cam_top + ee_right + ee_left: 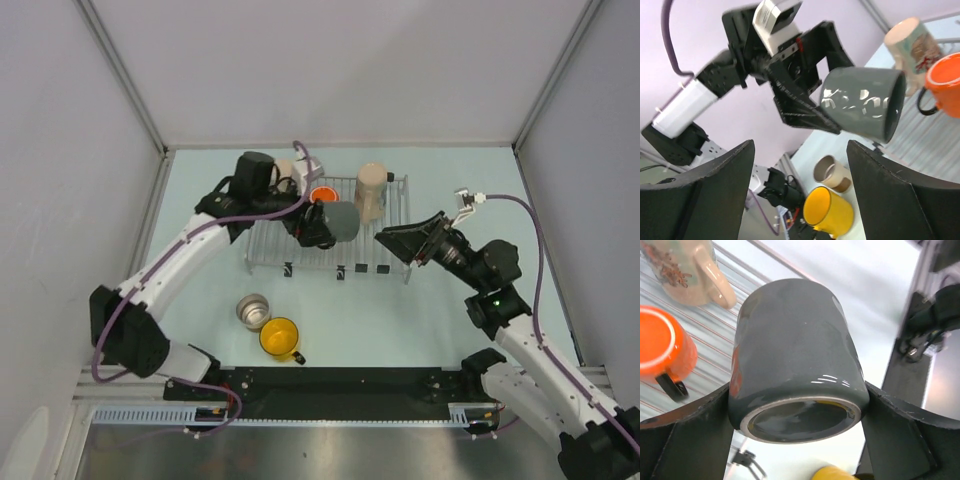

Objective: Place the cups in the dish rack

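Spanning the far table, the dish rack carries a beige mug. The left gripper clamps the dark grey mug over it, and only the left wrist view shows the mug's base. The orange-red cup sits racked. The right gripper gapes, empty. The yellow cup and steel cup stand off-rack.

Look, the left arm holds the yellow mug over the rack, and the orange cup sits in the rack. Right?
No. The left tool holds the dark grey mug, not a yellow one, as the left wrist view shows. The orange cup does sit in the rack.
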